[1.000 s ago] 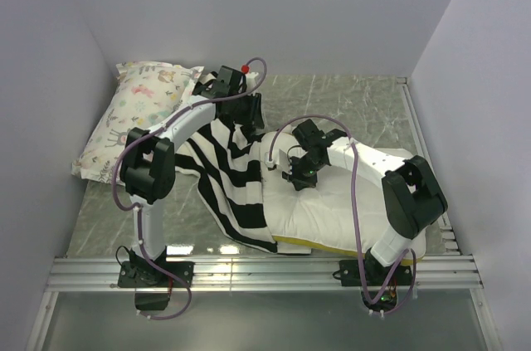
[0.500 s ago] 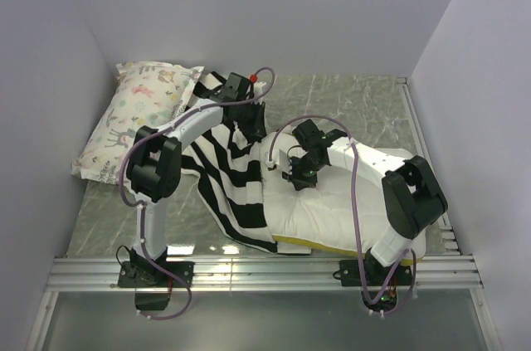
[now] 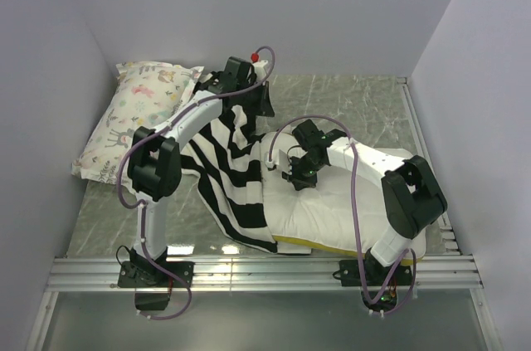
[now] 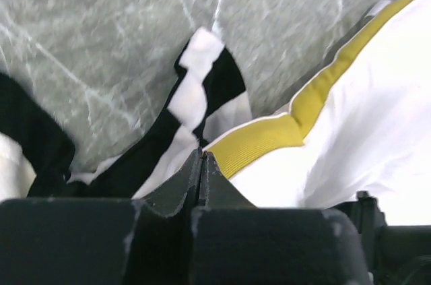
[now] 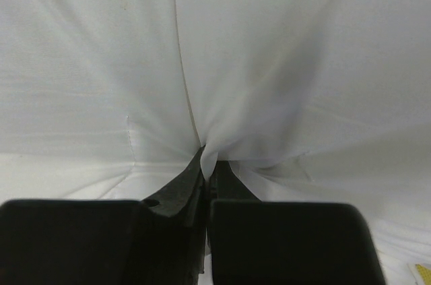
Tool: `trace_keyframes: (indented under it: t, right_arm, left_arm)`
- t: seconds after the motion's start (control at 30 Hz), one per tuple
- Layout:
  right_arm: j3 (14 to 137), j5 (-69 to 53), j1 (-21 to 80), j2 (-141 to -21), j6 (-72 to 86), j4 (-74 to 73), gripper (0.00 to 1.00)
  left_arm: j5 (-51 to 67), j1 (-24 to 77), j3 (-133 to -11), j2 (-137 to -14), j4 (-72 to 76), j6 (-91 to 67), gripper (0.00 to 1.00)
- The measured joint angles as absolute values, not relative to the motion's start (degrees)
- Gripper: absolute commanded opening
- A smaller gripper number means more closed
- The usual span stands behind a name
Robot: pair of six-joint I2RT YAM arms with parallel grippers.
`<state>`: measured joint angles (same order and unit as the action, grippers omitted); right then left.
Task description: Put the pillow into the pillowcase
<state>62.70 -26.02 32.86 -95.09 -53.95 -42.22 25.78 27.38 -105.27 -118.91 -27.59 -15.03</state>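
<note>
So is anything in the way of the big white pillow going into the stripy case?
Nothing visible. The plump cream-white pillow with the yellow band lies right against the black-and-white striped fabric pillowcase. The left hand is shut on nothing above the case, the right hand pinches the pillow.

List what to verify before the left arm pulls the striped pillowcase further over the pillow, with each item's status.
1. Left gripper shut on the pillowcase edge: not ok, its closed tips are empty.
2. Right gripper holding the pillow: ok, a white fold is gathered between its closed fingers.
3. Yellow band inside the case's opening: cannot tell; it lies right beside the striped edge.
4. Pillow mostly covered: not ok; most of it is bare in the top view.
5. Floral pillow out of the way: ok, it lies at the far left corner.
</note>
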Motion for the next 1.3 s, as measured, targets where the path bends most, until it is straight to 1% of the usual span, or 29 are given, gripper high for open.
trace_keyframes:
  t: [0.03, 0.07, 0.1, 0.13, 0.17, 0.23, 0.43, 0.6, 0.7, 0.73, 0.87, 0.9, 1.0, 1.03, 1.1, 1.17, 1.3]
  right_arm:
    - [62.72, -25.98, 32.88, -95.13, -53.95, -42.22, 0.0]
    - [62.78, -25.98, 32.91, -95.2, -53.95, -42.26, 0.0]
    - [62.89, -25.96, 32.93, -95.29, -53.95, -42.35, 0.0]
    - [63.0, -25.91, 32.93, -95.37, -53.95, -42.44, 0.0]
    - [63.0, -25.89, 32.93, -95.37, -53.95, -42.44, 0.0]
    - [62.96, -25.78, 32.97, -95.35, -53.95, -42.41, 0.0]
    - [62.46, -25.47, 33.08, -94.96, -54.28, -42.0, 0.0]
    - [62.35, -25.32, 33.15, -94.89, -54.37, -41.87, 0.0]
    - [62.37, -25.23, 33.21, -94.89, -54.37, -41.87, 0.0]
    - [62.37, -25.19, 33.23, -94.89, -54.37, -41.89, 0.0]
    - [62.57, -25.12, 33.26, -94.91, -54.37, -42.06, 0.0]
    - [62.59, -25.12, 33.26, -94.94, -54.37, -42.09, 0.0]
    - [62.59, -25.1, 33.26, -94.98, -54.37, -42.11, 0.0]
    - [62.59, -25.1, 33.26, -94.98, -54.39, -42.11, 0.0]
    - [62.59, -25.1, 33.26, -94.98, -54.43, -42.11, 0.0]
    - [62.59, -25.1, 33.26, -94.98, -54.52, -42.11, 0.0]
    - [62.59, -25.06, 33.28, -94.98, -54.54, -42.11, 0.0]
  left_arm:
    - [25.96, 27.49, -105.6, -118.91, -27.11, -15.35, 0.0]
    - [26.04, 27.59, -106.04, -118.91, -27.14, -15.59, 0.03]
    - [25.85, 27.73, -106.48, -118.91, -27.53, -15.68, 0.14]
    - [25.56, 27.9, -106.85, -118.91, -27.99, -15.81, 0.3]
    - [24.88, 28.03, -106.96, -118.87, -28.36, -15.53, 0.35]
    - [23.16, 28.18, -106.91, -118.72, -29.69, -15.51, 0.4]
    - [18.9, 27.44, -98.19, -115.13, -34.37, -13.15, 0.41]
    - [16.64, 26.83, -95.96, -114.89, -37.6, -12.71, 0.38]
    - [16.69, 26.85, -95.94, -114.91, -38.0, -12.71, 0.26]
    - [16.86, 26.87, -95.96, -114.91, -37.98, -12.8, 0.16]
    - [18.81, 26.87, -96.51, -115.28, -37.56, -13.02, 0.08]
    - [19.7, 26.87, -97.08, -115.52, -37.5, -13.04, 0.08]
    - [22.04, 26.92, -99.29, -116.49, -36.91, -13.19, 0.24]
    - [22.83, 26.94, -99.81, -116.66, -36.67, -13.26, 0.33]
    - [24.16, 26.98, -100.14, -116.79, -36.12, -13.56, 0.39]
    - [24.84, 26.98, -100.07, -116.79, -36.03, -14.06, 0.4]
    - [24.69, 26.98, -99.09, -116.79, -36.01, -14.31, 0.36]
